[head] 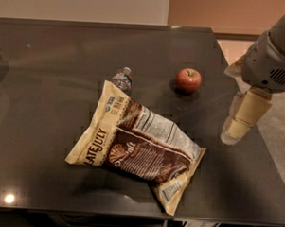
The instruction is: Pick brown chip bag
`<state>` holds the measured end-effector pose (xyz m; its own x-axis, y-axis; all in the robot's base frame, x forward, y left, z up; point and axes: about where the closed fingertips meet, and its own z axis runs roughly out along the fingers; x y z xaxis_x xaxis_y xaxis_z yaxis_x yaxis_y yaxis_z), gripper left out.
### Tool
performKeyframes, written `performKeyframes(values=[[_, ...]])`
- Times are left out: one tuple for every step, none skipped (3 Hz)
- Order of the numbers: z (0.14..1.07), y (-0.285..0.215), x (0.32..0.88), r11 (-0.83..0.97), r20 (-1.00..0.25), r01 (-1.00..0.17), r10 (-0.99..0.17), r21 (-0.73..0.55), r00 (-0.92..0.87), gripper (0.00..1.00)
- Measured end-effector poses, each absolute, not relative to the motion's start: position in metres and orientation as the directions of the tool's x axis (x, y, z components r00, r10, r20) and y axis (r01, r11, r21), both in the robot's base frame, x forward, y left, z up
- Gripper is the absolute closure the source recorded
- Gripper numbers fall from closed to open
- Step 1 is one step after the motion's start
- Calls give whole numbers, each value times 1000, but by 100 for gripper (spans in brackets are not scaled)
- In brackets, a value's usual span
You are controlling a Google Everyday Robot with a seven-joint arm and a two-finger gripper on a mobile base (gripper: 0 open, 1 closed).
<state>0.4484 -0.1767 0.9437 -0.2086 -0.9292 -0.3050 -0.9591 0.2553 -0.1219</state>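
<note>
The brown chip bag (138, 150) lies flat on the dark table (49, 73), front of centre. It has a dark brown centre, cream-tan edges, "LATE JULY" lettering and a white nutrition panel facing up. My gripper (232, 134) hangs at the right side of the table, pointing down, above the surface and well to the right of the bag. It holds nothing that I can see.
A red apple (188, 80) sits behind and to the right of the bag. A small water bottle (121, 79) lies just behind the bag's top corner. The table's right edge (268, 154) runs just past the gripper, with pale floor beyond it.
</note>
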Motion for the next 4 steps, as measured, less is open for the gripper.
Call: performKeyframes(values=[[921, -140, 440, 208, -367, -977, -914, -53, -174, 0], [899, -108, 426, 146, -406, -989, -905, -11, -129, 0], [879, -86, 413, 101, -430, -995, -897, 26, -103, 0], [865, -74, 406, 80, -438, -996, -894, 43, -90, 0]])
